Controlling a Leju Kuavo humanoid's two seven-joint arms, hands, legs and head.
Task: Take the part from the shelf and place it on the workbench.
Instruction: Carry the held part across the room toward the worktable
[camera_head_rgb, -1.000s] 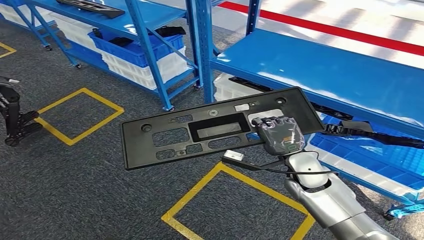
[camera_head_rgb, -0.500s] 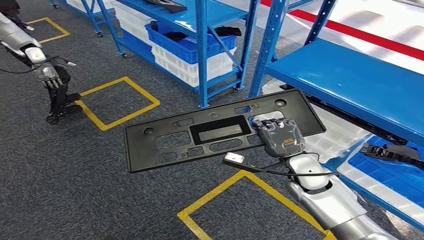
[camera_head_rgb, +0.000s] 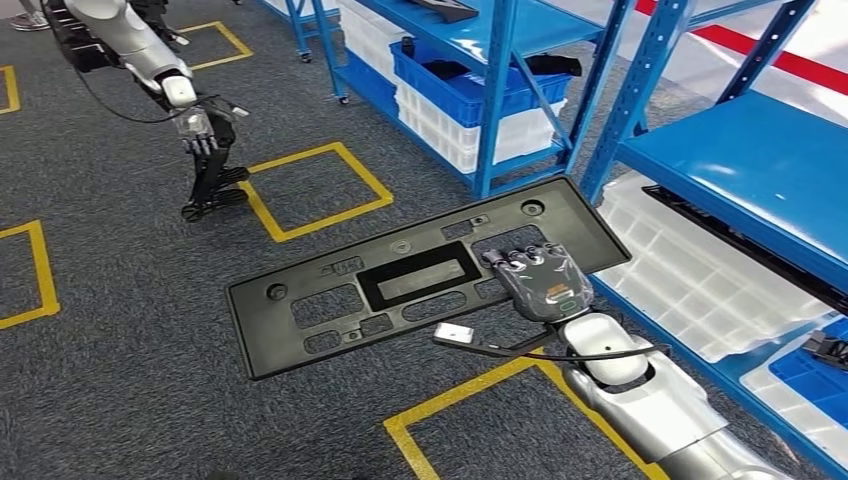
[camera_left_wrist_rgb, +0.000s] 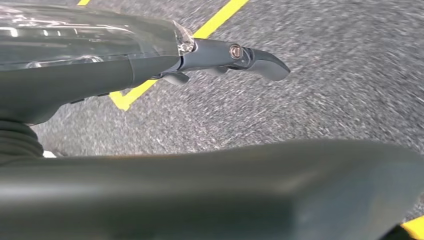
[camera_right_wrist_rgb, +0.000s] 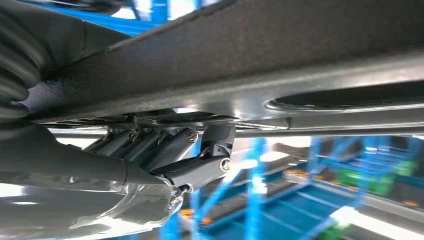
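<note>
The long black part (camera_head_rgb: 420, 278), a flat panel with many cut-outs, is held level above the grey carpet floor (camera_head_rgb: 130, 330), its right end gripped by the right hand (camera_head_rgb: 535, 280), whose fingers (camera_right_wrist_rgb: 165, 147) press against the panel's edge in the right wrist view. The left hand (camera_head_rgb: 200, 135) hangs out of the head view over the carpet with fingers pointing down and holding nothing. Behind the part stand blue shelves (camera_head_rgb: 720, 150) with a blue bin (camera_head_rgb: 470, 85) and white crates (camera_head_rgb: 690, 270), and yellow squares (camera_head_rgb: 310, 190) mark the floor.
</note>
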